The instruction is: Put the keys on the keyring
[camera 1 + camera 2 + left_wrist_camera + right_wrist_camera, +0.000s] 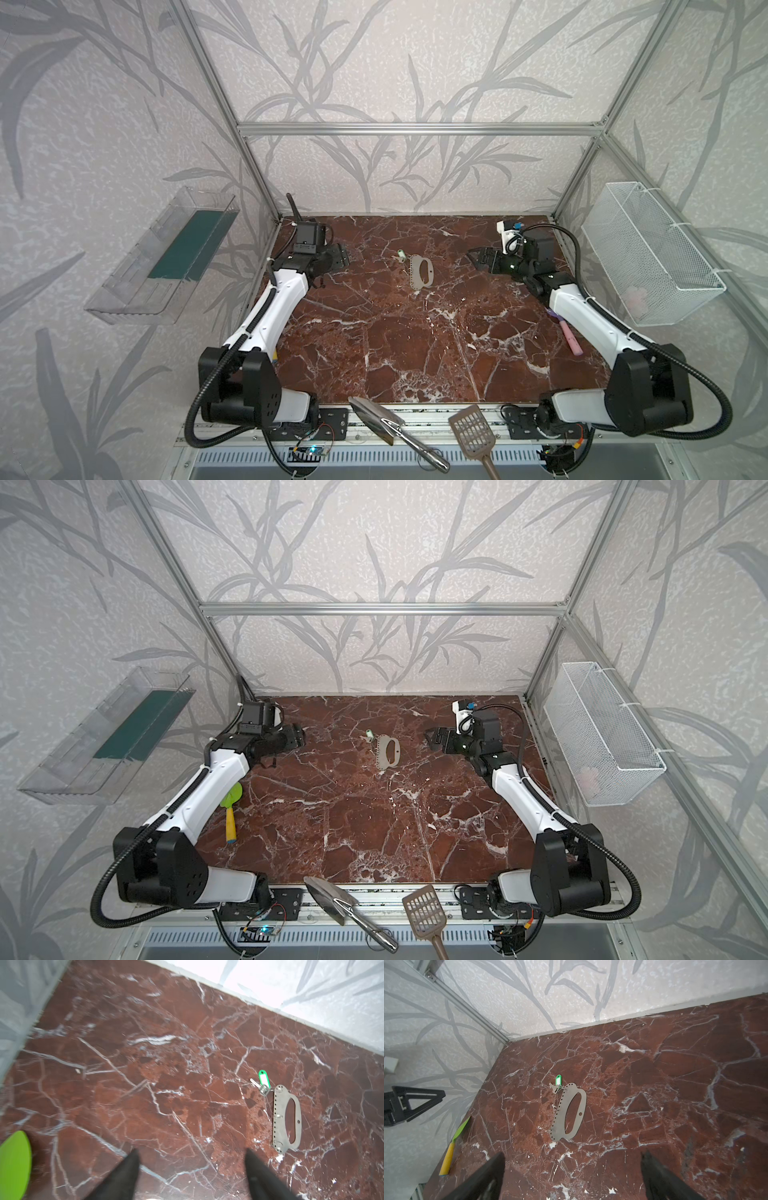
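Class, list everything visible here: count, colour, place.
key: 1, silver, green tag, by plate's end
keyring plate: 1, grey metal, far table middle
scoop: 1, lime green, yellow handle, table's left edge
tool: 1, pink, table's right edge
trowel: 1, silver, front rail
slotted scoop: 1, brown, front rail
tray: 1, clear, left wall
basket: 1, white wire, right wall
table: 1, red-brown marble
left claw: 1, black, open
right claw: 1, black, open
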